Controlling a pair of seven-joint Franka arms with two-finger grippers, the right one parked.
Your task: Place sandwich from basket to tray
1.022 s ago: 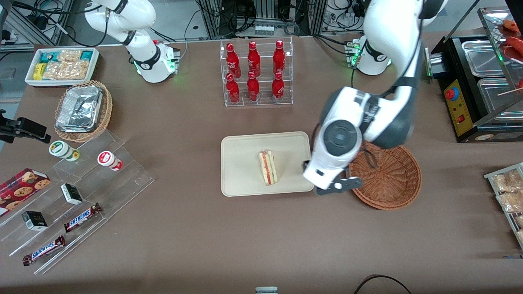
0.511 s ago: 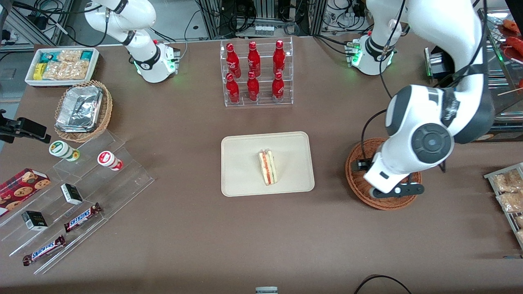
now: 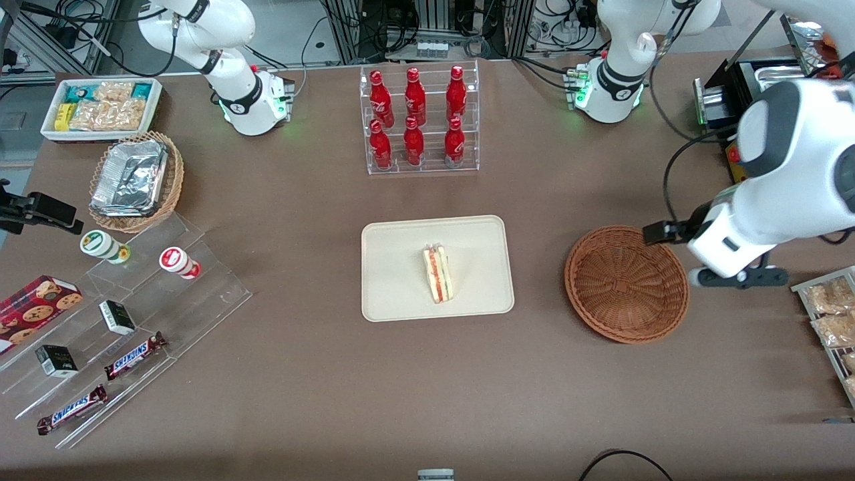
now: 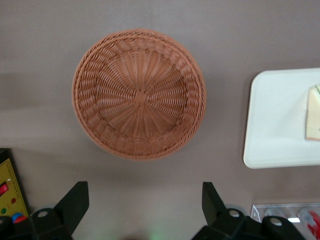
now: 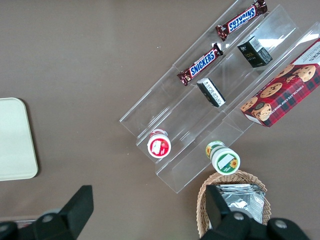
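On the surface, front view, read from the parked arm's end to the working arm's end:

Snack bin (image 3: 100, 107): white, holding packets, at the parked arm's end, farthest from the front camera on that side.
Tan basket (image 3: 172, 193): light wicker with a foil container in it, just nearer the camera than the bin; no part in the task.
Acrylic steps (image 3: 133, 321): clear tiers carrying two small jars, small boxes, a cookie box and two Snickers bars (image 3: 137, 354); well apart from the tray.
Bottle rack (image 3: 419, 119): clear stand of six red bottles, farther from the camera than the tray, apart from it.
Tray (image 3: 401, 294): cream rectangle lying flat at mid-surface, the intended destination.
Sandwich (image 3: 437, 274): wedge resting on the tray, filling edge upward, near the tray's middle; nothing touches it, so the placing step appears done.
Basket (image 3: 626, 284): reddish-brown round wicker bowl, holding nothing, beside the tray toward the working arm's end, a gap of bare surface between them.
Gripper (image 4: 145, 205): raised above the surface, off the basket toward the working arm's end; jaws spread wide, gripping nothing, judged clear of the load.
Obstruction: none lies between basket and tray.
Packet rack (image 3: 831, 321): snack bags near the gripper, the closest thing to mind.
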